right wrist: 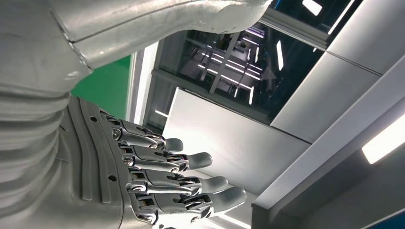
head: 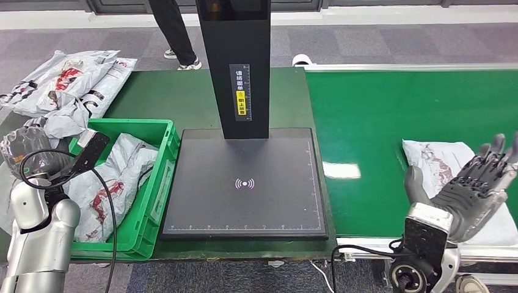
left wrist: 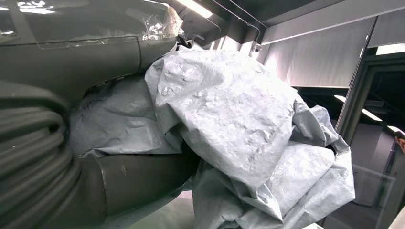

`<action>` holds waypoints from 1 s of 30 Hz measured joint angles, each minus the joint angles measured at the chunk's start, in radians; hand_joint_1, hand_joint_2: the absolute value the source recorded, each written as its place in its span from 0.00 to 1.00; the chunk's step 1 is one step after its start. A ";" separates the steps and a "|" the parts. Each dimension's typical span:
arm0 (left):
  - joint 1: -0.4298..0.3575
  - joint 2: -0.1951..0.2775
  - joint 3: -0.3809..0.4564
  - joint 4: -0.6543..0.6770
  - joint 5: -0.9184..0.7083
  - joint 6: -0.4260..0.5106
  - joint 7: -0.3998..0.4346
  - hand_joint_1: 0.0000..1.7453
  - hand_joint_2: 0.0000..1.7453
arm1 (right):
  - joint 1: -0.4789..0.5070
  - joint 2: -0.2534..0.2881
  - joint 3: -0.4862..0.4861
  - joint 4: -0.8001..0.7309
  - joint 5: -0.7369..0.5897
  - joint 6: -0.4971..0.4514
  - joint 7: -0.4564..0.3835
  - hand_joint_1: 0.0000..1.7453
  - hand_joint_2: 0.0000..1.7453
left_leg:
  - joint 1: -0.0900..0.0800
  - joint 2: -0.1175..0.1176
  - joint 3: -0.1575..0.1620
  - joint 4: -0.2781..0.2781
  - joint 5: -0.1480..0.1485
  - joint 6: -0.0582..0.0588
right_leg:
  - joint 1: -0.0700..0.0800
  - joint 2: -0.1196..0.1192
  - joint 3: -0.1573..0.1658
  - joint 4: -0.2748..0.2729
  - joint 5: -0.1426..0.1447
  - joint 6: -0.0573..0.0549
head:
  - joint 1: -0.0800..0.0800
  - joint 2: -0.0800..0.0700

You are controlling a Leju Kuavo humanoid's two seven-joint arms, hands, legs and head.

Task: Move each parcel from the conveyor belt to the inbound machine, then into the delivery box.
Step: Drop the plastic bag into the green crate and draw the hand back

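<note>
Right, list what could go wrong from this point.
1. The left hand holds a crumpled grey parcel beside the green crate, not above it; let go here, the parcel may land outside the crate.
2. The crate already holds a parcel, so another could pile up and slide over the rim.
3. The right hand hovers open over the parcel on the belt; the slick bag might slip when grasped.

crate (head: 160,131) left of scanner (head: 244,183), belt (head: 379,122) right
</note>
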 joint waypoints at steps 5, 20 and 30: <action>0.000 -0.001 0.000 0.000 0.000 0.000 -0.001 1.00 1.00 | 0.000 0.000 0.000 0.000 0.000 0.000 0.000 0.00 1.00 | 0.000 0.000 0.000 0.000 0.000 0.000 | 0.000 0.000 0.000 0.000 0.000 0.000 | 0.000 0.000; 0.000 -0.003 0.000 0.000 0.000 0.000 -0.002 1.00 1.00 | 0.000 0.000 0.000 0.000 0.000 0.000 0.000 0.00 1.00 | 0.000 0.000 0.000 0.000 0.000 0.000 | 0.000 0.000 0.000 0.000 0.000 0.000 | 0.000 0.000; 0.000 -0.003 0.000 0.000 0.000 0.000 -0.002 1.00 1.00 | 0.000 0.000 0.000 0.000 0.000 0.000 0.000 0.00 1.00 | 0.000 0.000 0.000 0.000 0.000 0.000 | 0.000 0.000 0.000 0.000 0.000 0.000 | 0.000 0.000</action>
